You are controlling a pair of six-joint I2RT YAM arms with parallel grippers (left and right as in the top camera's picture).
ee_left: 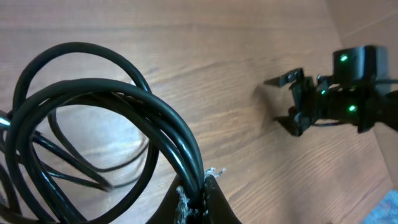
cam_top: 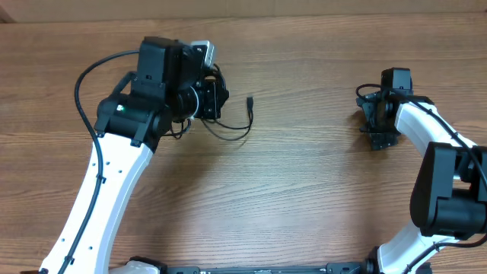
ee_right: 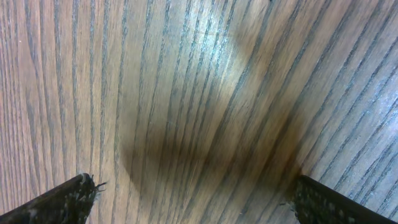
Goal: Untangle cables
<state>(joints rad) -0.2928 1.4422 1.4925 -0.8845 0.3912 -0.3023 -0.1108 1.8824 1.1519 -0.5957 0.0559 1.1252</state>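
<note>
Wood-grain table (cam_top: pixel 304 205) under two robot arms. At the cables (ee_left: pixel 168 124), left gripper (ee_left: pixel 196 199) clamped on the coiled black bundle. Just right of the cables, one loose end with a small plug (cam_top: pixel 250 101). Well right of the cables, right gripper (ee_right: pixel 199 204) with fingers (ee_right: pixel 62 200) spread wide over bare wood.

Under the light the table (ee_right: pixel 186 93) is showing brown wood grain, smooth, with a soft sheen. The cables (ee_left: pixel 180 146) are reading as black rubbery jacket, smooth and glossy, catching highlights. The pads (ee_right: pixel 65 200) of the right gripper (ee_right: pixel 189 202) are looking matt black, rough, fraying at the edges. The arm shells (cam_top: pixel 114 175) are appearing as smooth white plastic.
</note>
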